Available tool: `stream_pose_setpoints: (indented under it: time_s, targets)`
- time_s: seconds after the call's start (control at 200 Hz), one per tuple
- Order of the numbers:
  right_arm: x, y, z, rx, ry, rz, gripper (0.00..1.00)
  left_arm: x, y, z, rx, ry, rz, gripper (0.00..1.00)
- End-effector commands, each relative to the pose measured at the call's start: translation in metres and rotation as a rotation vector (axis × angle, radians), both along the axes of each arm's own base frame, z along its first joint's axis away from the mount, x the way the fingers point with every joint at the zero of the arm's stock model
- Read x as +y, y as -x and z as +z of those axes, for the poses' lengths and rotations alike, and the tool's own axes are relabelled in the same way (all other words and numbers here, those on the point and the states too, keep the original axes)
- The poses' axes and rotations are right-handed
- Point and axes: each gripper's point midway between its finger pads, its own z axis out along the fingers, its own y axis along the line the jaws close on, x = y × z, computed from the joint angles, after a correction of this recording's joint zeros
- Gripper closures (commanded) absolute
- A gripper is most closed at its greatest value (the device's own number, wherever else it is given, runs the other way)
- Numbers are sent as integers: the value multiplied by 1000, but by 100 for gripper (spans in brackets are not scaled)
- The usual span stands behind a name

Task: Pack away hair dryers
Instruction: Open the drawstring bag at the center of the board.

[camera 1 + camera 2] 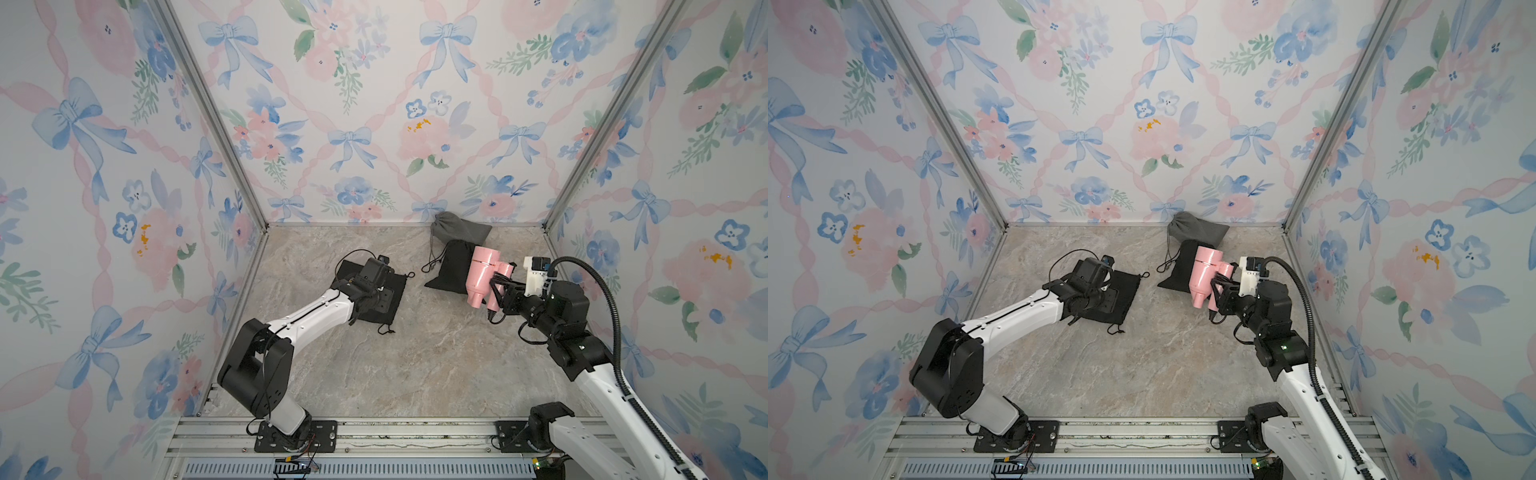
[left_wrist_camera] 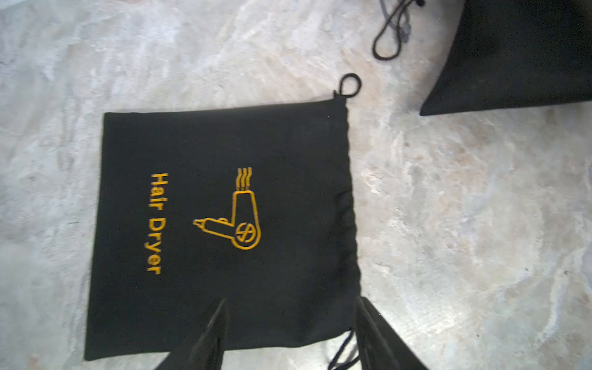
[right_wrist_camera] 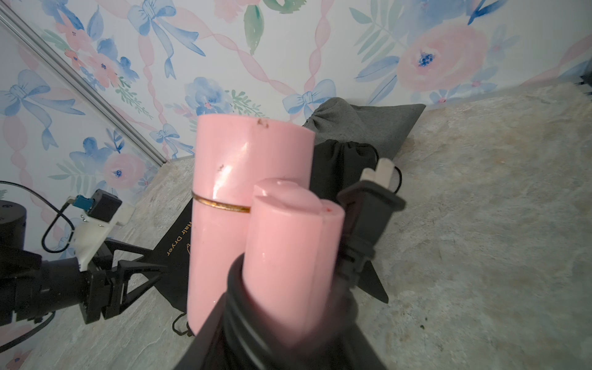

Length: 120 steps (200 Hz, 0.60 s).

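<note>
A pink hair dryer (image 1: 477, 272) (image 1: 1203, 270) hangs above the table at the right. My right gripper (image 1: 500, 291) (image 3: 288, 323) is shut on its folded handle (image 3: 288, 250), where the black cord (image 3: 243, 323) is wound; the plug (image 3: 368, 205) sticks up beside it. At the left lies a flat black pouch (image 2: 224, 208) (image 1: 395, 286) with gold "Hair Dryer" print. My left gripper (image 2: 291, 307) (image 1: 374, 297) stands open just over the pouch's drawstring end, nothing pinched between its fingers (image 2: 217, 323).
Behind the pink dryer lie a bulging black pouch (image 1: 451, 268) (image 3: 339, 166) and a grey pouch (image 1: 461, 232) (image 3: 362, 125) near the back wall. Loose drawstrings (image 1: 432, 259) trail on the marble tabletop (image 1: 415, 365). Floral walls enclose three sides.
</note>
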Motion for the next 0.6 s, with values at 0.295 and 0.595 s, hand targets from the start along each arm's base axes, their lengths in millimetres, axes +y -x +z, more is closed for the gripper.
stream_pose_setpoints:
  time_s: [0.295,0.595]
  targets:
    - [1,12,-2,2,7,30,71,-29,-7,-42,34,-84,82,37]
    - [11,19,-6,20,-17,68,71,-20,-24,-64,47,-160,101,48]
